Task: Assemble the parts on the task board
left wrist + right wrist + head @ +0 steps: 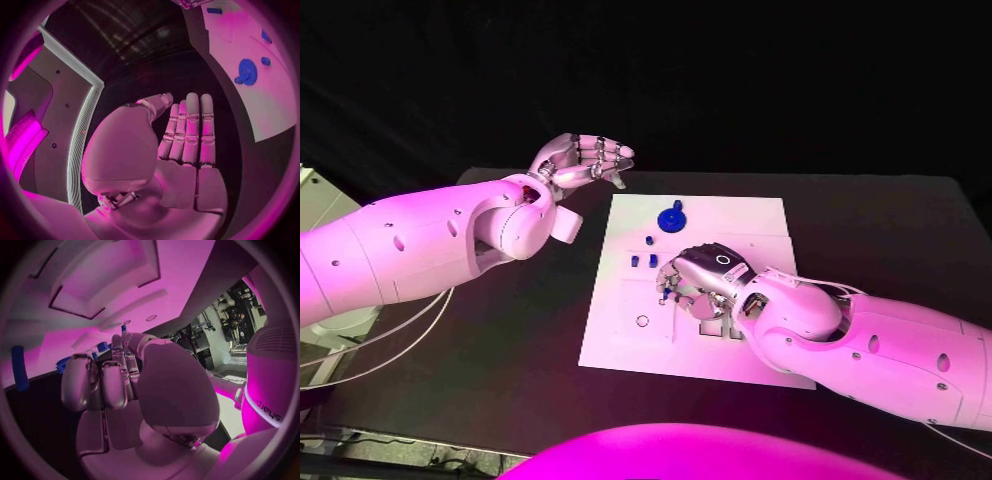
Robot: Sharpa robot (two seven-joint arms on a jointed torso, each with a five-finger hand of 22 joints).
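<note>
My fingers are working over the flat white rectangular task board (733, 215): the right ones curled down onto it, the left ones partly bent, together and empty beside it.

My silver right hand (701, 275) is hovering palm-down over the middle of the board, its fingers (78, 382) bending toward several small blue plastic parts (643, 260) standing just beside them; whether I am actually pinching one I cannot tell, since the hand is covering the spot. My silver left hand (581, 160) is hanging off the board's far left corner, above the black table (877, 220), fingers (190, 130) lying side by side and gripping nothing. A round blue disc-shaped part (672, 218) is lying on the board's far half, between my two hands, and a small circular outline (642, 321) is marked near the board's left edge, close to my right hand.
</note>
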